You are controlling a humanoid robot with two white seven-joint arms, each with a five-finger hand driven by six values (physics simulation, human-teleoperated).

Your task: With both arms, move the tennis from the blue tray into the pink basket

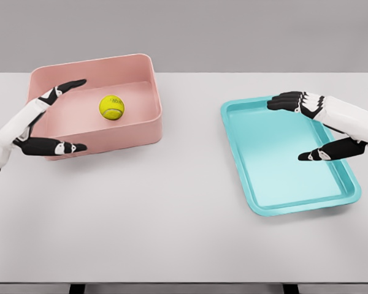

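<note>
white table, tennis ball in pink basket, left hand and right hand spread, holding nothing

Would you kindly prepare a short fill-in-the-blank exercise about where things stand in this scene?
1. The tennis ball lies inside the ____ basket.
2. The blue tray holds ____ balls.
3. The right hand hovers over the ____.
4. The left hand, fingers spread, is at the basket's ____ side.

Missing words: pink; no; tray; left
</note>
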